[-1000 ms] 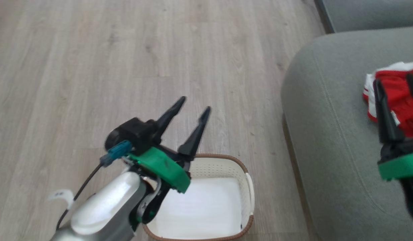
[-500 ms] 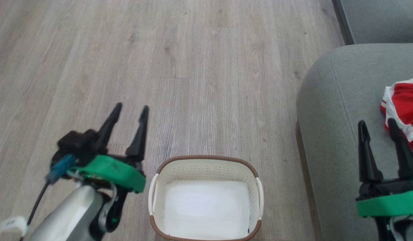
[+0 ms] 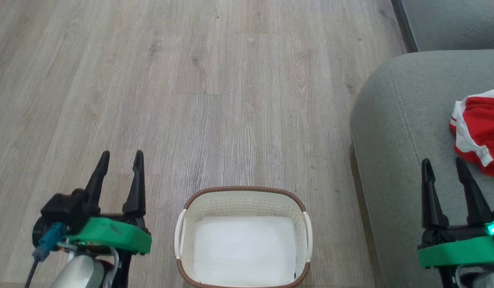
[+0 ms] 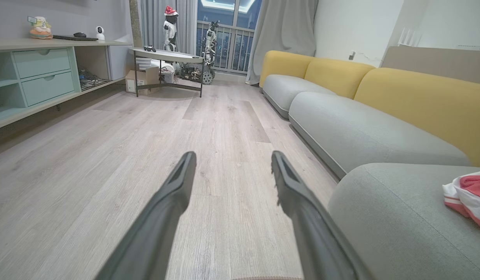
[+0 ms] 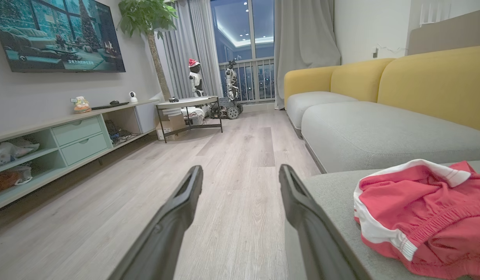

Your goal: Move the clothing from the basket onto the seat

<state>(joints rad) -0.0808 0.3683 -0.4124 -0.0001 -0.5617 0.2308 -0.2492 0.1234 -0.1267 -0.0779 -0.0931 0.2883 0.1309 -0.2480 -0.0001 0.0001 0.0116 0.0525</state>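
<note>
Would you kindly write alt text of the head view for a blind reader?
Red clothing lies on the grey seat at right; the cream basket on the floor holds a white sheet. The left gripper and right gripper are open, empty.

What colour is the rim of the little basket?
Brown, around the small cream plastic basket; clearest in the head view.

No text was legible; a small caption line on the television [image 5: 57, 35] was too blurred to read.
</note>
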